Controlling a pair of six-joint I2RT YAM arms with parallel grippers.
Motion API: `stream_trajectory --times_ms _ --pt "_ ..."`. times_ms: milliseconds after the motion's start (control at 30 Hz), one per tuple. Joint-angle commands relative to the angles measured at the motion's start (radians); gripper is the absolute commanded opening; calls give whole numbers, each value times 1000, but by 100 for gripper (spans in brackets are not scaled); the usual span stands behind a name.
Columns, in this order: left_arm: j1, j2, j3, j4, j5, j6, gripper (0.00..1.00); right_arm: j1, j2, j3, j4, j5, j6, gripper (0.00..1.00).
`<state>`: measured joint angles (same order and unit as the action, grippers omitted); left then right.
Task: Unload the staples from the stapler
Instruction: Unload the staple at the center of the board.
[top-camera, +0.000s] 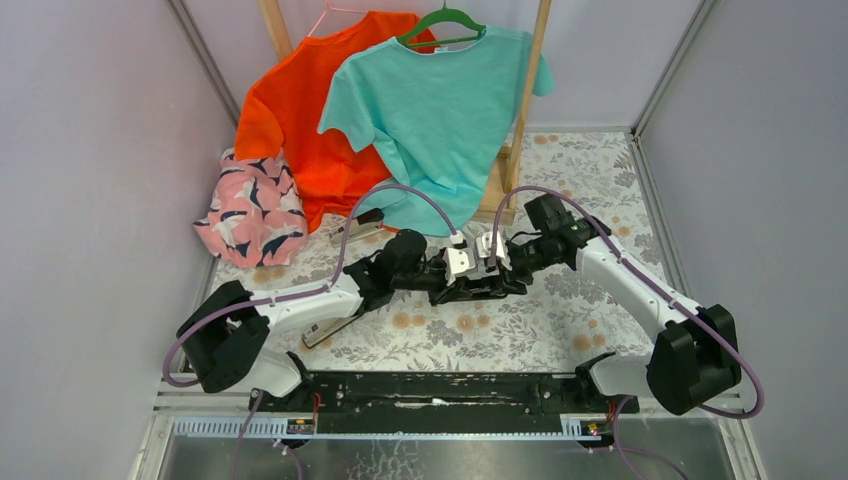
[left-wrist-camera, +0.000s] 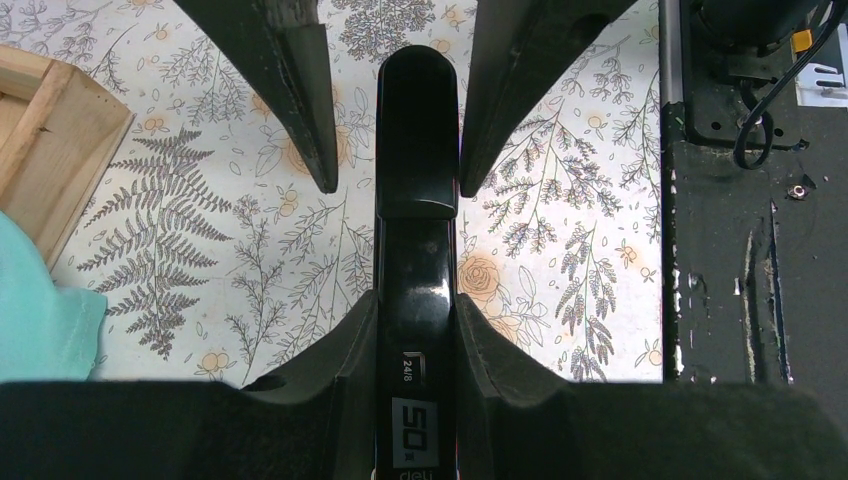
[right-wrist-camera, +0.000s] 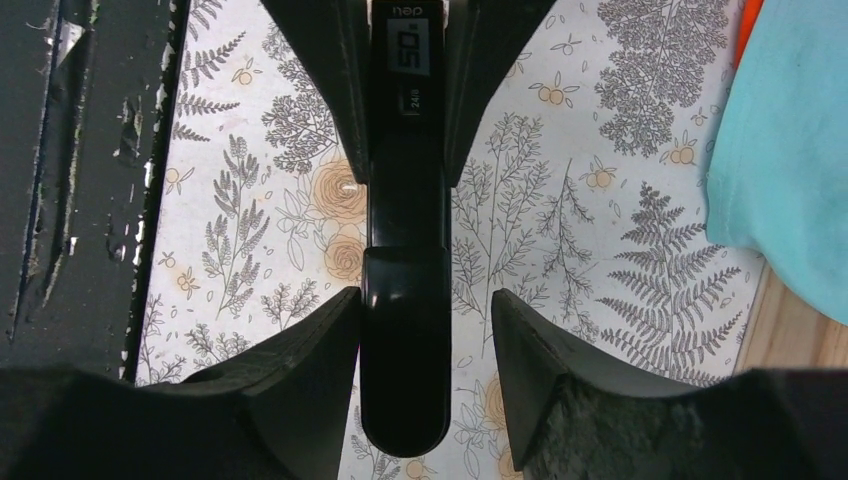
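Left fingers are clamped on the rear of the black stapler — the labelled end. Right fingers are apart, straddling the nose end: one touches its side, the other stands just off it, a sliver of table showing between. Stapler sits mid-scene over the floral table, just near of the teal shirt. Second stapler lies far-left by the orange shirt. Staples can't be made out — hidden.
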<state>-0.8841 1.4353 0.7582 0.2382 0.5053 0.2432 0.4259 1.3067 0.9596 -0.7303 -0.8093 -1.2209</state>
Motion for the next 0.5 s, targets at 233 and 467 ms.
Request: stream_trajectory --times_ms 233,467 --pt "-6 -18 49 71 1 16 0 12 0 1 46 27 33 39" --pt "-6 -30 35 130 0 -29 8 10 -33 -8 39 18 39 4"
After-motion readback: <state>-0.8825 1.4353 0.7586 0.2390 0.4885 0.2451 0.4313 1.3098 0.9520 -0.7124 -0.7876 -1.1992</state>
